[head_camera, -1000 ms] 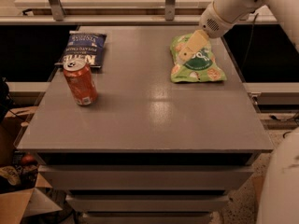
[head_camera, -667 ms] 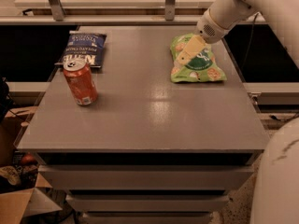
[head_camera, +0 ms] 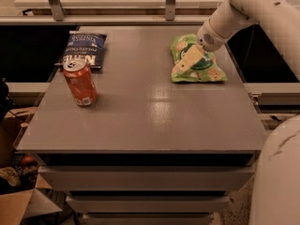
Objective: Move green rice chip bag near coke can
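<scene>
The green rice chip bag (head_camera: 199, 68) lies flat at the far right of the grey table (head_camera: 154, 111). My gripper (head_camera: 188, 60) reaches down from the upper right and rests over the bag's left middle. The coke can (head_camera: 80, 83), orange-red with a silver top, stands upright at the table's left side, well apart from the bag.
A dark blue chip bag (head_camera: 85, 48) lies at the far left behind the can. A rail with metal posts (head_camera: 171, 1) runs behind the table. Cardboard boxes (head_camera: 18, 205) sit on the floor at the lower left. The robot's white body (head_camera: 279, 177) fills the lower right.
The gripper has lowered slightly onto the green bag. The bag, the can and the blue bag have not moved.
</scene>
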`<action>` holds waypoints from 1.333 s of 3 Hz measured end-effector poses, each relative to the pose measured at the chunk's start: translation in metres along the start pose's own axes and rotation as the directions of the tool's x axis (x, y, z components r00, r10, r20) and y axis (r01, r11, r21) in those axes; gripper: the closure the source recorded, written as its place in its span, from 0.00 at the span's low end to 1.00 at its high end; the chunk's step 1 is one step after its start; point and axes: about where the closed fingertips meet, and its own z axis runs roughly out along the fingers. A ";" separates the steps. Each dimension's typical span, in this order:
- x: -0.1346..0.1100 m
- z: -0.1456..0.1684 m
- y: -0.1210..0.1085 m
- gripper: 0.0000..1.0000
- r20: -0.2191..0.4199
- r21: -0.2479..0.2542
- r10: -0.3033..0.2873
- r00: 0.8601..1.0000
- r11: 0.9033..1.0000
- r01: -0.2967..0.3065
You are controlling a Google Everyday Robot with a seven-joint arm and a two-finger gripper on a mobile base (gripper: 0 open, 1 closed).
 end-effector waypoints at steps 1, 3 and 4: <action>0.005 0.005 0.000 0.41 0.006 -0.012 0.007 1.000 1.000 -0.007; 0.001 -0.001 0.000 0.88 0.006 -0.013 0.007 1.000 1.000 -0.007; 0.000 -0.003 0.000 1.00 0.006 -0.012 0.007 1.000 1.000 -0.007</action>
